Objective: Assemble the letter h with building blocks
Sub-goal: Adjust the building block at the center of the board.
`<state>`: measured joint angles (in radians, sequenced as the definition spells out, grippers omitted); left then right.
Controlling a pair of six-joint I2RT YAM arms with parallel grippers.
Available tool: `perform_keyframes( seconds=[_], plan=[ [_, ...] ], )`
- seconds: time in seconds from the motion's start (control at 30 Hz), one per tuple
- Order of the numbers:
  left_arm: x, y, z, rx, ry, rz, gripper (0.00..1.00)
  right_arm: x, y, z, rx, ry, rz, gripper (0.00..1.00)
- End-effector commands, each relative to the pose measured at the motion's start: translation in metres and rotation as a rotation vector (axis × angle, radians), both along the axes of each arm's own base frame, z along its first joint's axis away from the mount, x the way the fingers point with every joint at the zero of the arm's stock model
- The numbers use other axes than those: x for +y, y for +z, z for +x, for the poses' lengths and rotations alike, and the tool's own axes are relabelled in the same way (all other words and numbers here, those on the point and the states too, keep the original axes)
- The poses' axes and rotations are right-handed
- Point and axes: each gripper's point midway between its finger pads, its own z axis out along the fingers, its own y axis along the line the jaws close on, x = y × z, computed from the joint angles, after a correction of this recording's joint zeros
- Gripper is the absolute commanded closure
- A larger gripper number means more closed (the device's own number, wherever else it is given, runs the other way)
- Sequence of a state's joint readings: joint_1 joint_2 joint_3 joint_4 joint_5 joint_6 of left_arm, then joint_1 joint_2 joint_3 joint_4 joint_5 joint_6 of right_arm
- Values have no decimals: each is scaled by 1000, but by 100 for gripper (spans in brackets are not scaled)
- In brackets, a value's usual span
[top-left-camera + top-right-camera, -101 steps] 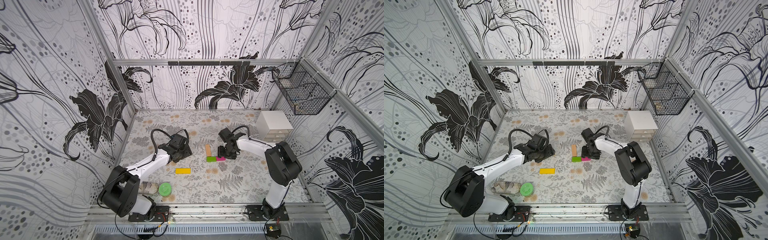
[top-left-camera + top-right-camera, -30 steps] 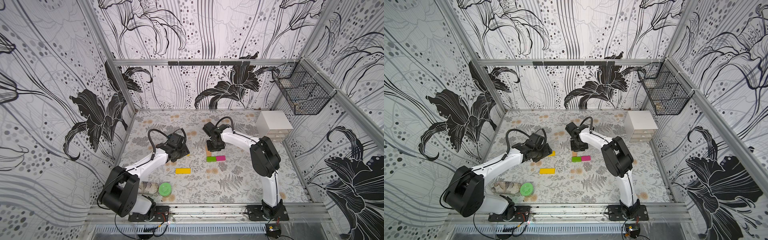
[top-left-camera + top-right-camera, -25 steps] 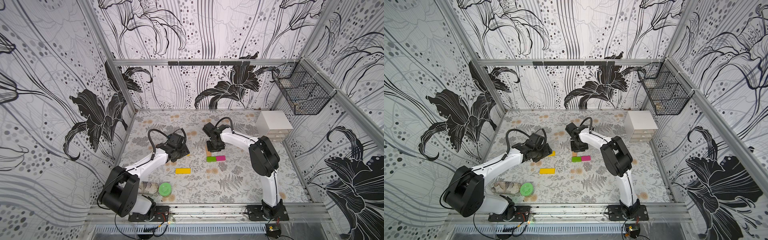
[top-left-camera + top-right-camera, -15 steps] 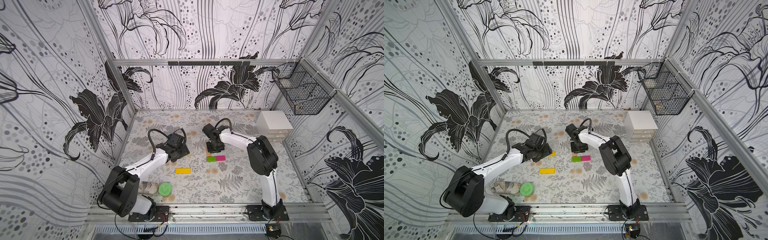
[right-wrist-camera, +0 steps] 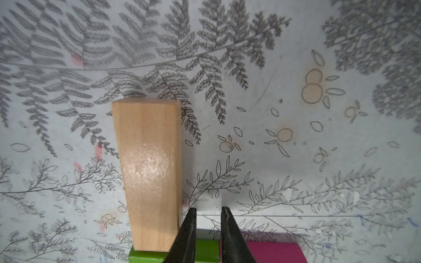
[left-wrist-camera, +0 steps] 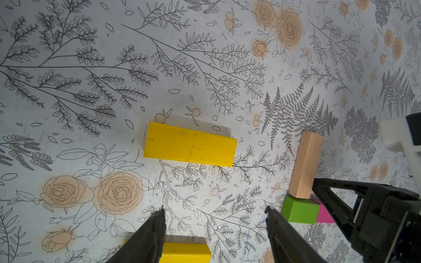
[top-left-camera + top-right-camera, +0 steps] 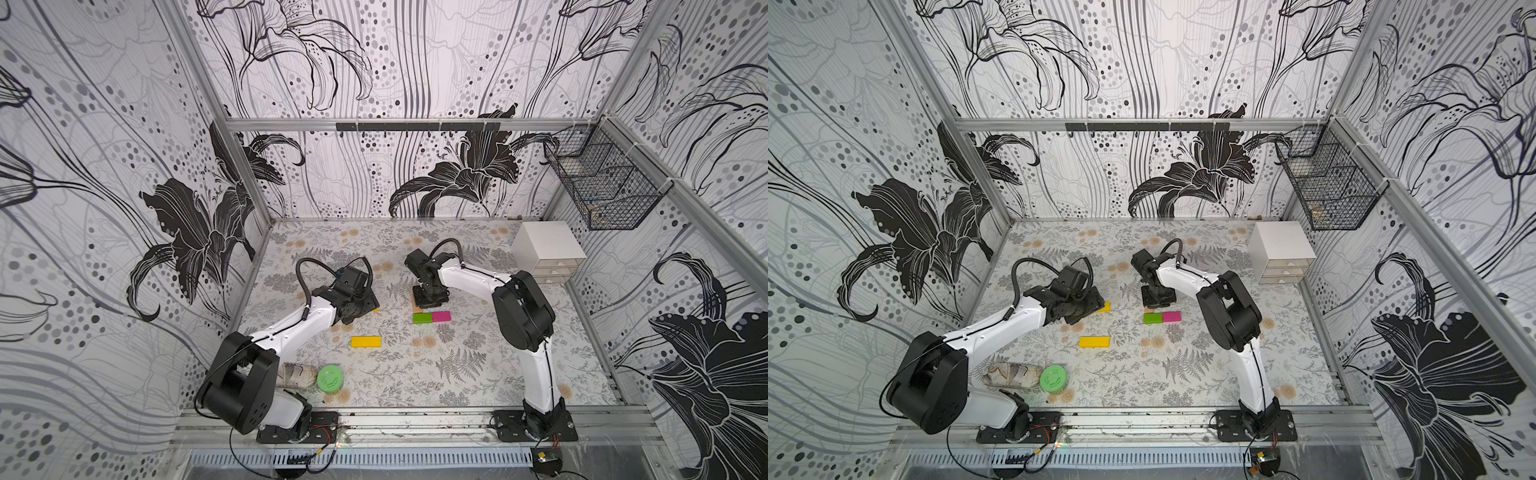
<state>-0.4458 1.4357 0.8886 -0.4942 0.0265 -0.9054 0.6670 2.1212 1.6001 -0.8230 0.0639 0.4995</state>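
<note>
Since the earliest frames the right gripper (image 5: 209, 211) has swung from the right end of the pink block (image 7: 441, 317) toward the back-left. It now hangs over the tan block (image 5: 148, 170), hiding most of it in both top views. Over the last second it has scarcely shifted. The left gripper (image 6: 214, 210) has drifted only slightly. The green block (image 7: 422, 318), the pink block and the front yellow (image 7: 366, 341) lie where they were.

The right gripper's fingers stand nearly together with nothing between them. Their tips are just beside the tan block's long side that faces the table's right edge, above the seam where green meets pink. The left gripper's fingers are well apart and empty, above the table (image 7: 415, 390) to the left of that group.

Near the table's middle, green and pink lie end to end, touching, in a row along the front edge. Tan lies flat and points toward the back edge, its near end against the green block's back side. The rear yellow (image 7: 1104, 307) peeks from under the left gripper. The front yellow lies alone, nearer the front edge. A green lid (image 7: 330, 378) sits by the front-left corner, and a drawer box (image 7: 547, 249) by the back-right corner.
</note>
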Motion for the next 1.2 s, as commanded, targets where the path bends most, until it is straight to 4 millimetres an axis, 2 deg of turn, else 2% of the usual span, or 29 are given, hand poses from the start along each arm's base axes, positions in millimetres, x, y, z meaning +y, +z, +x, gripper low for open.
perform_keyframes(
  seconds=[0.0,0.53,0.83,0.93,1.17],
  plan=[
    [4,-3,-1,1,3,9,28,0,-8,-7,29,29,-12,78],
    [5,-5,-2,6,3,11,28,7,-8,-8,30,49,-4,78],
    [4,-4,-1,5,4,8,28,3,-5,-7,20,41,-20,78],
    [4,-3,-1,4,5,6,28,1,7,-3,-13,42,-24,77],
    [4,-3,-1,10,5,11,27,-4,59,5,-123,39,-7,71]
  ],
)
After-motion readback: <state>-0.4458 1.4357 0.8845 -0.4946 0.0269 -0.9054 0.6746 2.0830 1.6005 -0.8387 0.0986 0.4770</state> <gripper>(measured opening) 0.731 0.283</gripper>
